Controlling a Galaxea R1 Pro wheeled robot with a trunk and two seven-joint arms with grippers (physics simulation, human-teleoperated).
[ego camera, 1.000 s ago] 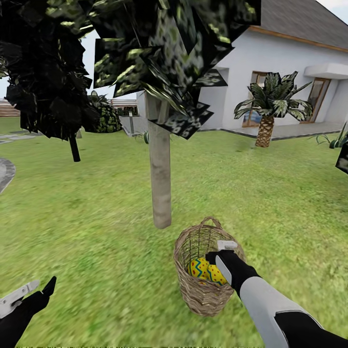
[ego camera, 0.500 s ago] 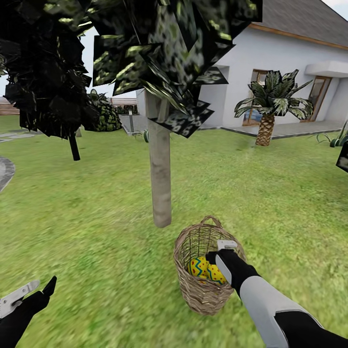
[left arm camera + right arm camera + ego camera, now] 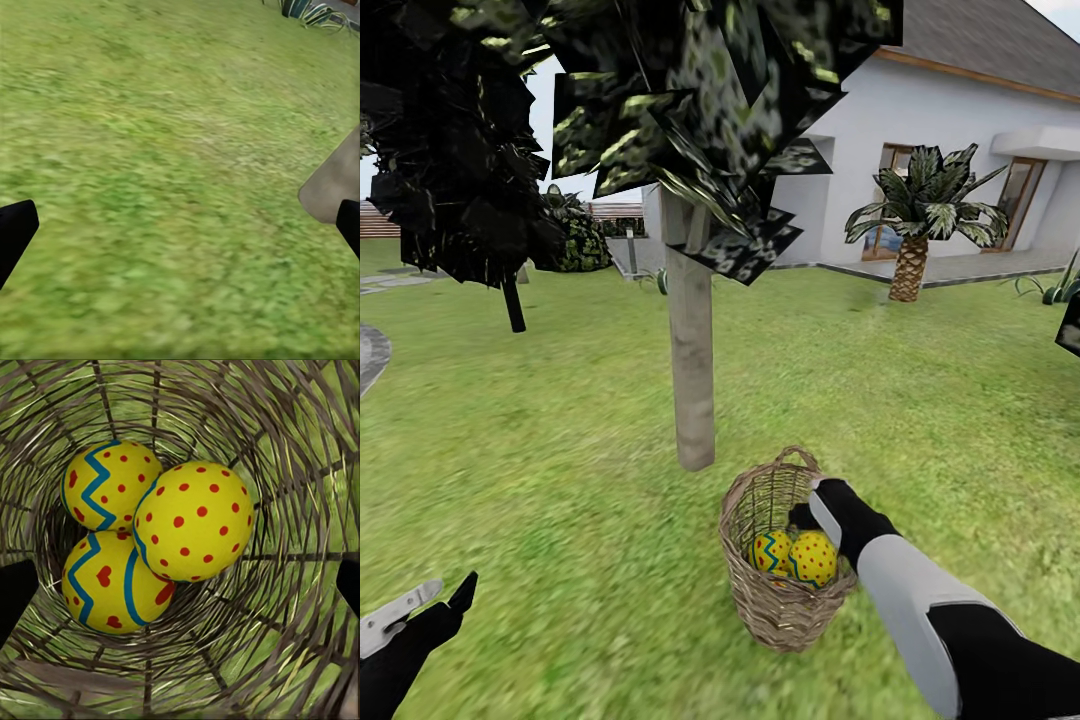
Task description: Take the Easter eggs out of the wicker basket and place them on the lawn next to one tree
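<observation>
The wicker basket [image 3: 780,600] stands on the lawn [image 3: 560,480] just right of the pale trunk of the tree [image 3: 691,370]. Three yellow Easter eggs lie together at its bottom: one with a blue zigzag [image 3: 105,484], one with red dots [image 3: 196,519], one with red hearts [image 3: 112,585]. Two eggs [image 3: 772,552] [image 3: 813,557] show in the head view. My right gripper [image 3: 803,517] hangs over the basket's mouth, open, its dark fingertips [image 3: 15,592] wide apart above the eggs and touching none. My left gripper [image 3: 432,598] is open and low over bare grass [image 3: 172,150].
A dark tree with a thin black trunk [image 3: 514,305] stands at the left, with a grey paved patch [image 3: 370,355] at the left edge. Beyond the lawn are a small palm [image 3: 908,270] and a white house [image 3: 960,130]. Open grass surrounds the pale trunk.
My right hand has turned and shifted slightly over the basket, so the dotted egg shows in full. The left arm and the eggs have not moved.
</observation>
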